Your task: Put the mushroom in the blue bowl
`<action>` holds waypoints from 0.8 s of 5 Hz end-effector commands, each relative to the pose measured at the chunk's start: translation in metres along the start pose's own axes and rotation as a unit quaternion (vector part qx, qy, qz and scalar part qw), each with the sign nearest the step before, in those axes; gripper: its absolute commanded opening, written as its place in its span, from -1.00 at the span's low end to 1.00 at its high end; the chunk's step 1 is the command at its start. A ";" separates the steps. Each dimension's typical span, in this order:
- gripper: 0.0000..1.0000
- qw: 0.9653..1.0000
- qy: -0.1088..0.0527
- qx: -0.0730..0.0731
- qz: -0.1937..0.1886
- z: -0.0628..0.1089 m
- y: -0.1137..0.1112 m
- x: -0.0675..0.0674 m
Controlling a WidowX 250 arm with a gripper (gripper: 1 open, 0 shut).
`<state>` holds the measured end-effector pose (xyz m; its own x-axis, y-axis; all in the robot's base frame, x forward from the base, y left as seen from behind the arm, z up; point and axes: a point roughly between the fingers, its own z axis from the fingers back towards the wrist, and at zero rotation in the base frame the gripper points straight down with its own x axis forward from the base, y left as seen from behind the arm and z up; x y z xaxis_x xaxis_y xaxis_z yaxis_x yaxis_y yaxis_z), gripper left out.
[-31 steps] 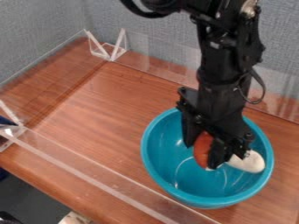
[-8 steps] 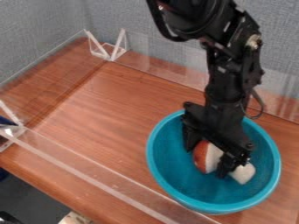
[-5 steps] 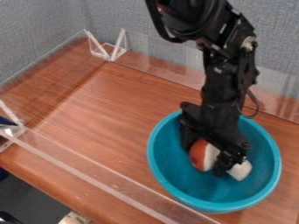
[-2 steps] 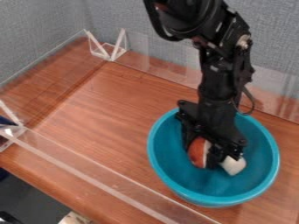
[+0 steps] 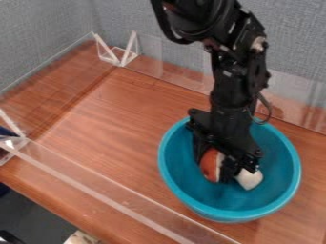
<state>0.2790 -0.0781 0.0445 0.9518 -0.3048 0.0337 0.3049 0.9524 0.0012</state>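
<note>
Fingers (image 5: 222, 170) grip the mushroom (image 5: 214, 167) inside the blue bowl's rim (image 5: 167, 170).

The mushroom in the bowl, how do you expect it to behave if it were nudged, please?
The mushroom's rounded red cap would probably make it roll or rock. Its small, toy-like look suggests it is light. The blue bowl's curved wall would likely stop it.

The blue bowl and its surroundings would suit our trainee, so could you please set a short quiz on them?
1. True or false: the gripper reaches down inside the blue bowl.
2. Which colour is the cap of the mushroom: (a) green, (b) red-orange, (c) black?
3. Fill in: the small open frame near the far wall is coloured ____.

Key: 1 true; 2 b; 3 white.
</note>
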 end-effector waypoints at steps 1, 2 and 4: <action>-1.00 0.999 -0.035 0.000 0.006 0.022 0.006 0.004; -1.00 0.999 -0.036 -0.001 0.008 0.025 0.006 0.003; -1.00 0.999 -0.036 -0.004 0.013 0.027 0.008 0.000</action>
<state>0.2757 -0.0720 0.0544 0.9559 -0.2899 0.0466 0.2907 0.9568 -0.0101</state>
